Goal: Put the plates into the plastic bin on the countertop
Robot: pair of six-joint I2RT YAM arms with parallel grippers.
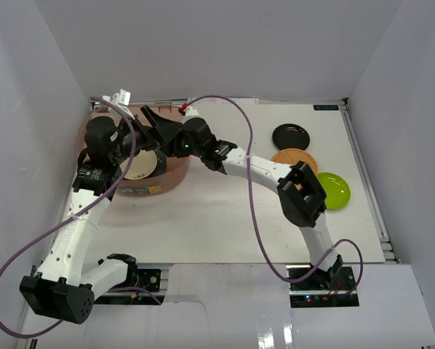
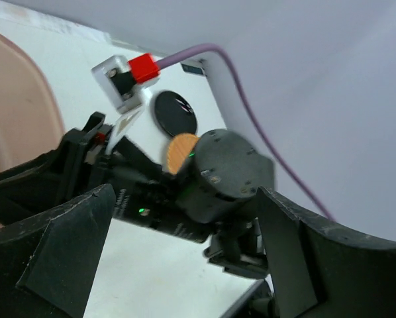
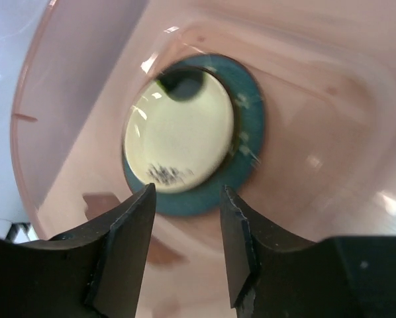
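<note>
**Crowding Over the Bin While Three Plates Are Waiting**

From above, the plastic bin (image 1: pixel 172 177) is sitting at the far left corner of the tabletop (image 1: pixel 225 211). The left arm (image 1: pixel 76 218) and right arm (image 1: pixel 257 166) are both reaching over it, very close together. A cream plate (image 1: pixel 139 167) is lying inside. A black plate (image 1: pixel 290 136), an orange plate (image 1: pixel 294 160) and a lime green plate (image 1: pixel 334 190) are waiting near the right edge, outside the bin.

From the left wrist, the left tool (image 2: pixel 185 199) is standing wide and holding nothing. The right arm's wrist is filling the space just ahead of its fingers, with a purple cable (image 2: pixel 185 54) running past.

From the right wrist, the right tool (image 3: pixel 187 192) is hanging over the bin, jaws partly apart and empty. Below, the cream plate is resting on a teal-rimmed plate (image 3: pixel 249 126). Both are looking blurred, so I cannot tell whether the cream one is lying flat.

Judging from this, the main risk is the arms knocking together. A finger catching the cable or the bin rim is the other danger, since that could be dragging the bin or shaking the stack.
</note>
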